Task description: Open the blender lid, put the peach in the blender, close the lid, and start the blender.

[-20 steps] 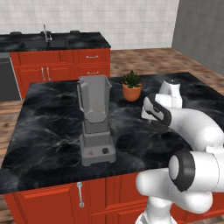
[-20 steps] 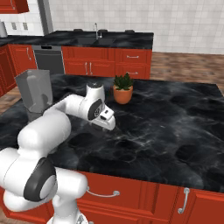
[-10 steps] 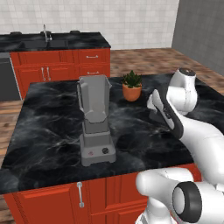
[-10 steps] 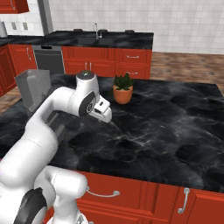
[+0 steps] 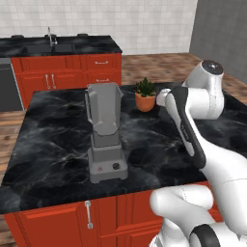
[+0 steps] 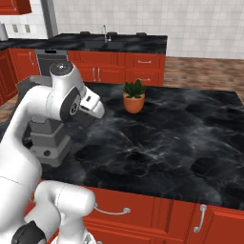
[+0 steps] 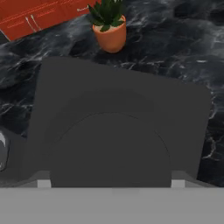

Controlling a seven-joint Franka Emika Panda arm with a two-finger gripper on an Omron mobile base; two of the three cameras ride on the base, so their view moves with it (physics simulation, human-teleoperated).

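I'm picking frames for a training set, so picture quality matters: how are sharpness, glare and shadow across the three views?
Left base view: soft, flat light; the blender casts a faint shadow on the counter. Right base view: the arm blocks most of the blender; the plant pot reads clearly. Hand view: a close dark slab, apparently the blender lid, lacks detail; no glare.

A black marble bench (image 5: 58,144) tops red cabinets (image 6: 157,214). Behind it runs a second red cabinet row (image 5: 72,72) with a sink faucet (image 5: 49,34), a white tiled wall (image 5: 120,19) and wooden floor (image 6: 205,71).
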